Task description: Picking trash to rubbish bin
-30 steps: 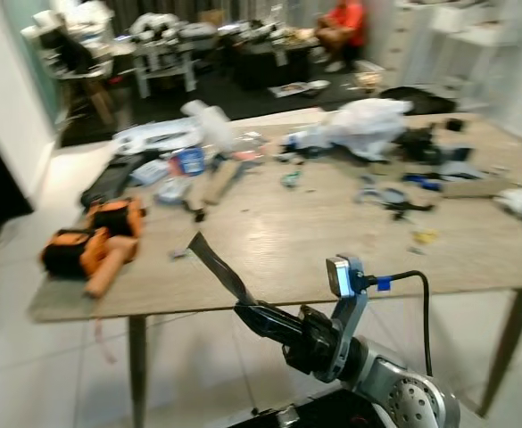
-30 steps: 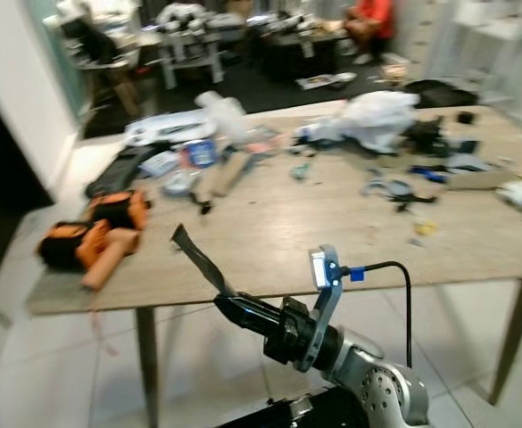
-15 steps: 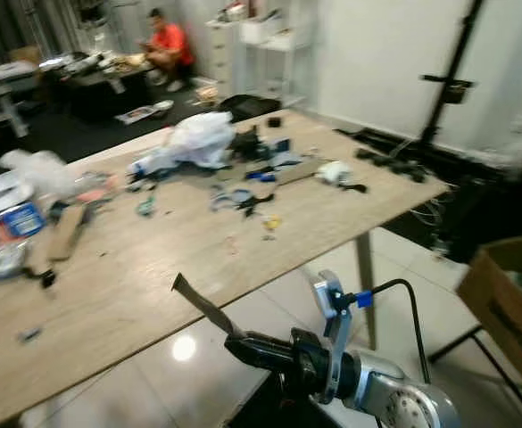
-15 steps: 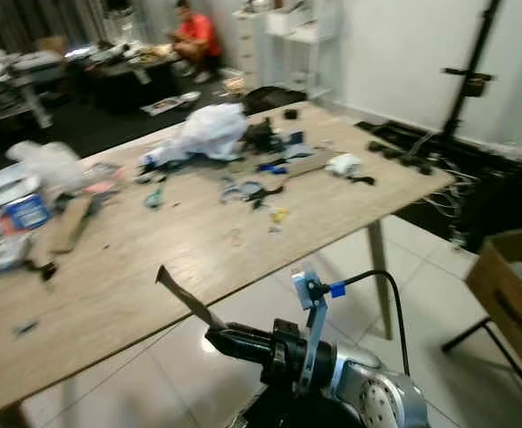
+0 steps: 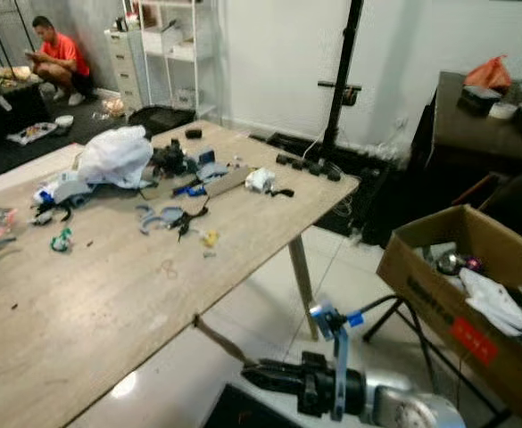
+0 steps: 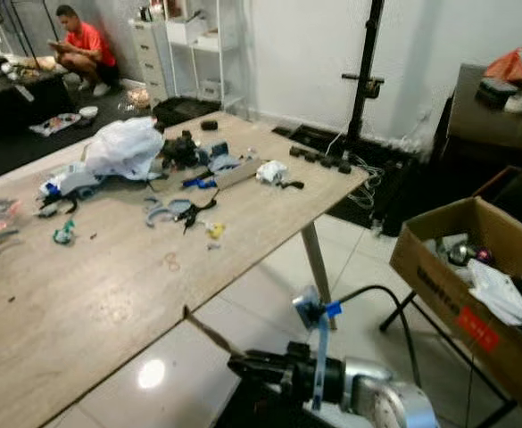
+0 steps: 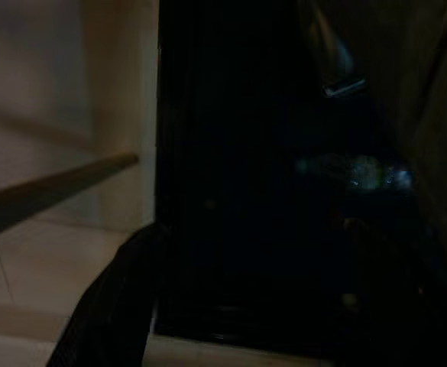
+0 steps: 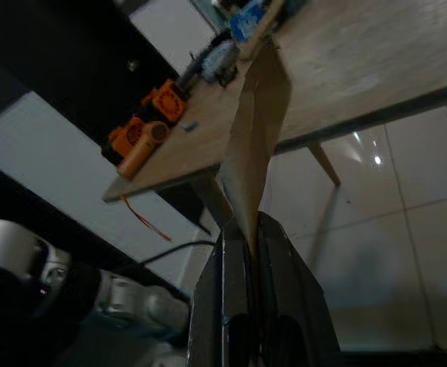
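In front of the robot's chest, high above the tiled floor:
Trash: I am seeing a thin brown strip of cardboard [image 8: 254,145] sticking out forward from the right gripper's tips, its free end [image 5: 214,336] hanging beside the near edge of the table.
Right gripper: the right gripper [image 5: 253,369] is clamping the strip; in its wrist view the two black fingers [image 8: 284,290] are pressing together on the strip's lower end. The silver arm behind it is carrying a small camera on a bracket with a blue clip and a black cable.
Left gripper: its wrist view is coming through very dark, so I cannot tell how its fingers are standing.
Table: a long wooden table [image 5: 109,294] is running away to the robot's left, littered with a white plastic bag [image 5: 113,156], a white crumpled scrap [image 5: 259,179], a small yellow bit [image 5: 210,238] and black and blue odds and ends.
Bin side: an open cardboard box [image 5: 439,285] holding white scraps and other rubbish is sitting on a black stand to the right, well apart from the gripper.
Background: a black pole stand [image 5: 341,80] is rising by the white wall, and a person in a red shirt [image 5: 60,55] is crouching at the far left.
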`<state>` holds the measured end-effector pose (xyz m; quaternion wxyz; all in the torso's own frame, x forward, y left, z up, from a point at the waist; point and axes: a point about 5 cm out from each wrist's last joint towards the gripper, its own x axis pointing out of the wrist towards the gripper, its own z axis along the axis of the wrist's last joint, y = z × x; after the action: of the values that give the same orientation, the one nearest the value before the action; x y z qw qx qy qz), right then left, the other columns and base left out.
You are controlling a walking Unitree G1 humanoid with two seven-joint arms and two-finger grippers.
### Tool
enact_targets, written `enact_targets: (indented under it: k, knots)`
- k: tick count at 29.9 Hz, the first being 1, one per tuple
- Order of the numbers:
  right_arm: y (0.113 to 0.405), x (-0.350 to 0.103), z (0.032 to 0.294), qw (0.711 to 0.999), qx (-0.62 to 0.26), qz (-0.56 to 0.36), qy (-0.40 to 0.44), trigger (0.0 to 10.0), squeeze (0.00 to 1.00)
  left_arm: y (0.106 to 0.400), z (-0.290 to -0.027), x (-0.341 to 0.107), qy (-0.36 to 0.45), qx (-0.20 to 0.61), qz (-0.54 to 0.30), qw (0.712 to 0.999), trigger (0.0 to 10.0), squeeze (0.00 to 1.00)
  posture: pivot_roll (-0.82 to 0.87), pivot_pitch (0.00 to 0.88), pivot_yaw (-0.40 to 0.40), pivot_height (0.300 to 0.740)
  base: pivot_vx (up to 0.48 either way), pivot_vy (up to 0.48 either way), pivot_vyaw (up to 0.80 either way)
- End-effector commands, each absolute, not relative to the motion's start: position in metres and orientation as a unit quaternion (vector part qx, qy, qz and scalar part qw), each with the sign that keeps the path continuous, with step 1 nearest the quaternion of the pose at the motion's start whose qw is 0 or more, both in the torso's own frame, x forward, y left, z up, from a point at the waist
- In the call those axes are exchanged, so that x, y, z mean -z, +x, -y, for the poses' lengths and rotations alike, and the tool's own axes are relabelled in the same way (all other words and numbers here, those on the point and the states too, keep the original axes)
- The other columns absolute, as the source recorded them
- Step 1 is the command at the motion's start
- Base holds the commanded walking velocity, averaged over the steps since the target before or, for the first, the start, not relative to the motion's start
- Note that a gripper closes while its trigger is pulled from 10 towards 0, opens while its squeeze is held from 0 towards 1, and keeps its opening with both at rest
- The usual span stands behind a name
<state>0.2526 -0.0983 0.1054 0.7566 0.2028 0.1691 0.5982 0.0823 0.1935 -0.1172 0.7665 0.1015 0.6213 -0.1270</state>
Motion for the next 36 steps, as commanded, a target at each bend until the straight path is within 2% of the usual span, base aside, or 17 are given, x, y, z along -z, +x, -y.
enact_targets:
  k: [1, 2, 3, 6, 10, 12, 13, 15, 16, 18, 19, 21, 24, 27, 29, 33, 36]
  knots:
    - [0.254, -0.091, 0.106, 0.773, -0.572, -0.198, 0.194, 10.0, 0.00, 0.122, -0.166, 0.109, 0.082, 0.158, -0.551, 0.816, 10.0, 0.00, -0.15, 0.104, 0.026, 0.740, 0.000, 0.000, -0.77]
    - [0.255, -0.073, 0.114, 0.789, -0.539, -0.233, 0.180, 10.0, 0.00, 0.122, -0.165, 0.109, 0.081, 0.159, -0.550, 0.816, 10.0, 0.00, -0.15, 0.106, 0.024, 0.740, 0.000, 0.000, -0.77]
    - [0.255, -0.073, 0.114, 0.789, -0.539, -0.233, 0.180, 10.0, 0.00, 0.122, -0.165, 0.109, 0.081, 0.159, -0.550, 0.816, 10.0, 0.00, -0.15, 0.106, 0.024, 0.740, 0.000, 0.000, -0.77]
    - [0.253, -0.040, 0.131, 0.814, -0.476, -0.295, 0.157, 10.0, 0.00, 0.120, -0.163, 0.110, 0.081, 0.162, -0.551, 0.814, 10.0, 0.00, -0.15, 0.110, 0.022, 0.740, 0.000, 0.000, -0.77]
    - [0.248, -0.020, 0.144, 0.823, -0.437, -0.332, 0.145, 10.0, 0.00, 0.118, -0.162, 0.110, 0.081, 0.163, -0.553, 0.813, 10.0, 0.00, -0.15, 0.112, 0.021, 0.740, 0.000, 0.000, -0.77]
    - [0.248, -0.002, 0.158, 0.847, -0.364, -0.356, 0.150, 10.0, 0.00, 0.117, -0.162, 0.111, 0.082, 0.164, -0.554, 0.812, 10.0, 0.00, -0.15, 0.112, 0.019, 0.740, 0.000, 0.000, -0.78]
    - [0.248, -0.002, 0.158, 0.847, -0.364, -0.356, 0.150, 10.0, 0.00, 0.117, -0.162, 0.111, 0.082, 0.164, -0.554, 0.812, 10.0, 0.00, -0.15, 0.112, 0.019, 0.740, 0.000, 0.000, -0.78]
    - [0.247, 0.014, 0.173, 0.870, -0.283, -0.380, 0.137, 10.0, 0.00, 0.116, -0.162, 0.111, 0.082, 0.164, -0.555, 0.811, 10.0, 0.00, -0.15, 0.110, 0.019, 0.740, 0.000, 0.000, 0.00]
    - [0.247, 0.014, 0.173, 0.870, -0.283, -0.380, 0.137, 10.0, 0.00, 0.116, -0.162, 0.111, 0.082, 0.164, -0.555, 0.811, 10.0, 0.00, -0.15, 0.110, 0.019, 0.740, 0.000, 0.000, 0.00]
    - [0.237, 0.033, 0.194, 0.885, -0.180, -0.411, 0.122, 10.0, 0.00, 0.116, -0.163, 0.111, 0.084, 0.165, -0.556, 0.811, 10.0, 0.00, -0.15, 0.109, 0.019, 0.740, 0.000, 0.000, 0.00]
    - [0.237, 0.033, 0.194, 0.885, -0.180, -0.411, 0.122, 10.0, 0.00, 0.116, -0.163, 0.111, 0.084, 0.165, -0.556, 0.811, 10.0, 0.00, -0.15, 0.109, 0.019, 0.740, 0.000, 0.000, 0.00]
    - [0.220, 0.050, 0.212, 0.884, -0.094, -0.443, 0.113, 10.0, 0.00, 0.118, -0.164, 0.110, 0.087, 0.166, -0.556, 0.810, 10.0, 0.00, -0.15, 0.109, 0.019, 0.740, 0.000, 0.000, 0.00]
    - [0.208, 0.058, 0.220, 0.880, -0.058, -0.457, 0.114, 10.0, 0.00, 0.118, -0.164, 0.110, 0.087, 0.166, -0.557, 0.809, 10.0, 0.00, -0.15, 0.104, 0.022, 0.740, 0.000, -0.212, 0.00]
    - [0.175, 0.076, 0.233, 0.862, 0.029, -0.490, 0.126, 10.0, 0.00, 0.120, -0.164, 0.110, 0.086, 0.165, -0.558, 0.809, 10.0, 0.00, -0.15, 0.107, 0.022, 0.740, 0.000, -0.475, 0.00]
    - [0.168, 0.080, 0.235, 0.858, 0.045, -0.496, 0.127, 10.0, 0.00, 0.120, -0.164, 0.110, 0.085, 0.165, -0.558, 0.809, 10.0, 0.00, -0.15, 0.108, 0.022, 0.740, 0.000, -0.480, 0.00]
    - [0.158, 0.085, 0.236, 0.852, 0.067, -0.505, 0.121, 10.0, 0.00, 0.123, -0.167, 0.109, 0.064, 0.135, -0.551, 0.821, 10.0, 0.00, -0.15, 0.111, 0.022, 0.740, 0.000, -0.480, 0.00]
    - [0.158, 0.085, 0.239, 0.856, 0.086, -0.495, 0.123, 10.0, 0.00, 0.141, -0.179, 0.102, 0.010, 0.057, -0.515, 0.855, 10.0, 0.00, -0.15, 0.114, 0.022, 0.740, 0.000, -0.408, 0.00]
